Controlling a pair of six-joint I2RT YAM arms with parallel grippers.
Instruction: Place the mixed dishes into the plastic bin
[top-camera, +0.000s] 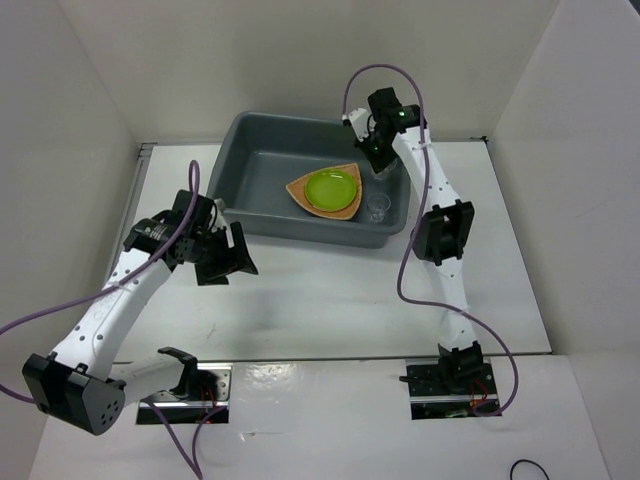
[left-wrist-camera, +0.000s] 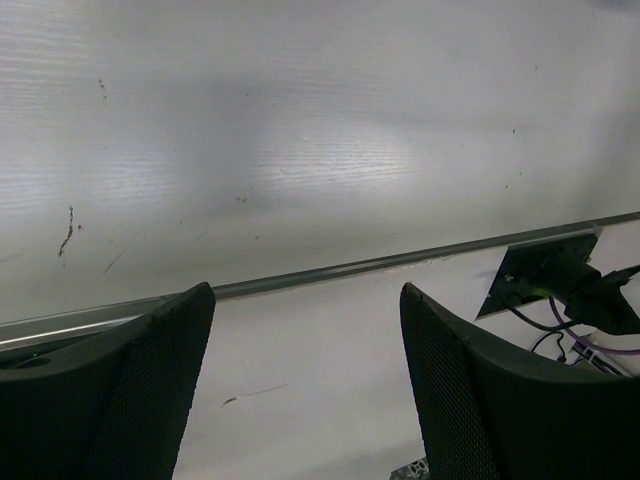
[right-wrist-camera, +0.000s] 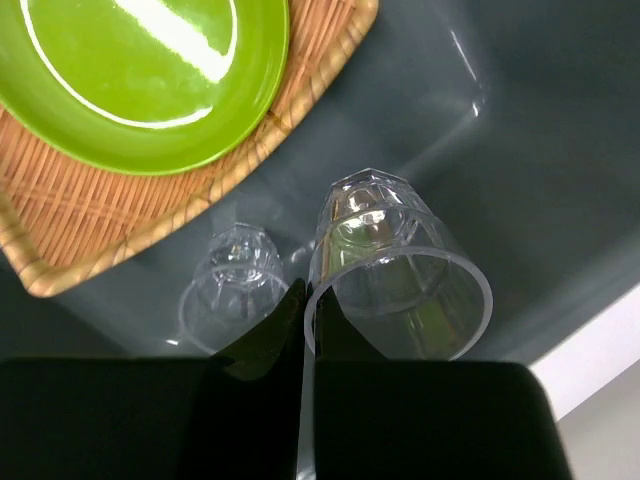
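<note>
The dark grey plastic bin (top-camera: 232, 180) stands at the back of the table. In it lies the tan woven plate (top-camera: 298, 190) with the lime-green plate (top-camera: 332, 188) on top; both show in the right wrist view, woven plate (right-wrist-camera: 90, 215) and green plate (right-wrist-camera: 150, 80). One clear cup (top-camera: 378, 207) stands in the bin's right corner, also in the right wrist view (right-wrist-camera: 232, 285). My right gripper (right-wrist-camera: 308, 300) is shut on the rim of a second clear cup (right-wrist-camera: 395, 270), held over the bin's right end. My left gripper (left-wrist-camera: 305, 380) is open and empty above the table. The cream dish is out of view.
White walls enclose the table on the left, back and right. A metal strip (left-wrist-camera: 300, 278) runs along the table's near edge, with a mounting plate and cables (left-wrist-camera: 560, 285) beside it. The right arm's elbow (top-camera: 443, 232) hangs just right of the bin.
</note>
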